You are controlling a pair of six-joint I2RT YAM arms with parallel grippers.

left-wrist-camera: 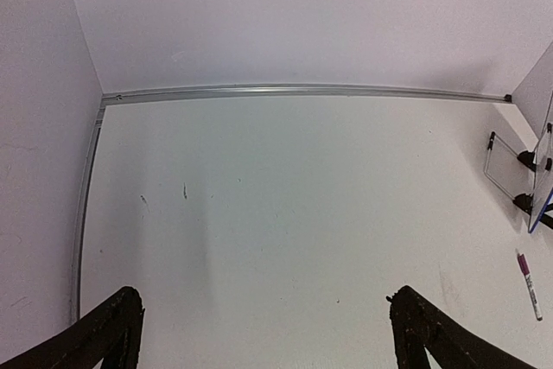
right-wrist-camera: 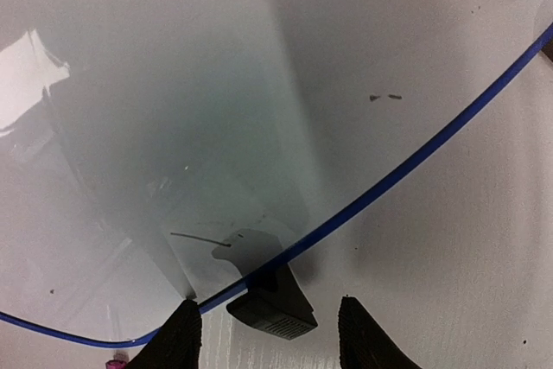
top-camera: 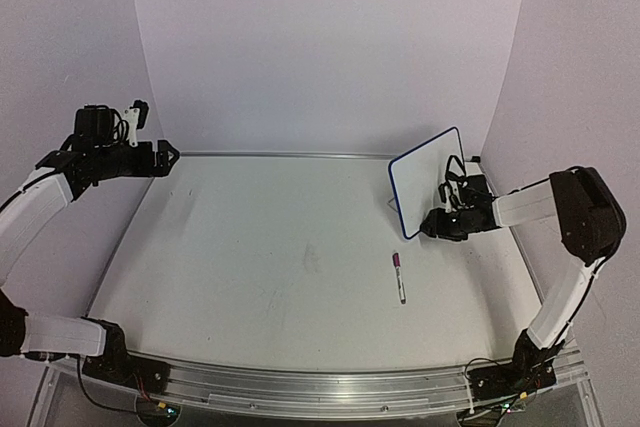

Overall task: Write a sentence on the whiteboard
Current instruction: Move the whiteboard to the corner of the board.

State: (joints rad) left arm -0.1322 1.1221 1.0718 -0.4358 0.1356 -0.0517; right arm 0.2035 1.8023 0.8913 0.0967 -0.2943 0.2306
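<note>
The whiteboard stands on the far right part of the bench, propped upright and leaning slightly back, with its blue-framed face turned toward the middle of the bench. In the top view its face looks blank.

The right arm is folded, with the elbow out at the right edge and the forearm running left and low over the bench. The right hand sits at the board's lower near corner. In the right wrist view the right hand has its fingers apart. They straddle one black foot under the blue frame, and I cannot tell whether either finger touches the foot. A few faint dark marks show on the glossy face. They may be pen strokes, but they are too slight to read.

The left arm is raised high at the far left, well apart from the board. Its forearm is level and the left hand points right across the bench. From its own camera the left hand is spread wide and holds nothing, with both fingers at the bottom corners of the frame. That view also catches the board's edge on the far right.

A marker with a pink cap lies flat on the bench. It is near the board's front and just left of the right hand, and it touches neither hand.
</note>
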